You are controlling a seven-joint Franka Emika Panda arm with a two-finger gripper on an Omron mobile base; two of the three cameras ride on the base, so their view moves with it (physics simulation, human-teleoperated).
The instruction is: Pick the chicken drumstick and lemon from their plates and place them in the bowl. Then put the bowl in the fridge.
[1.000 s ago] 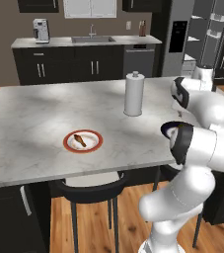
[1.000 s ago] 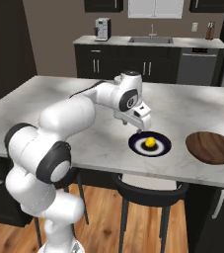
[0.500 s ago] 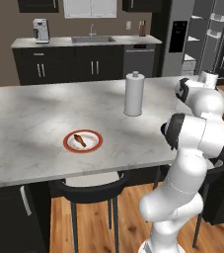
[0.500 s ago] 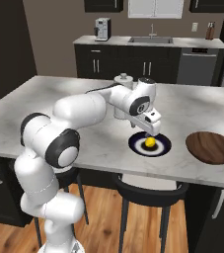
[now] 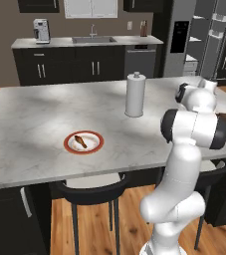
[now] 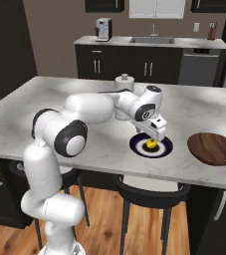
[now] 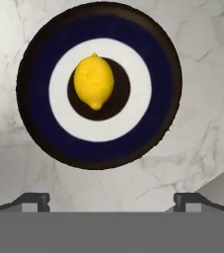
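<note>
Above the navy-rimmed round plate (image 6: 152, 146), the white arm's pincer (image 6: 155, 133) hovers, fingers spread wide, gripping nothing.
Small bright yellow oval lemon (image 7: 93, 81) lies at plate centre; dark brown wooden bowl (image 6: 215, 148) sits at its 3 o'clock on the marble surface (image 6: 84, 94).

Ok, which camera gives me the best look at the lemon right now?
The hand view: the lemon lies in full sight at the centre of the navy-rimmed plate, seen from straight above. The right base view shows it small, partly behind the open gripper. In the left base view the arm blocks it.
</note>
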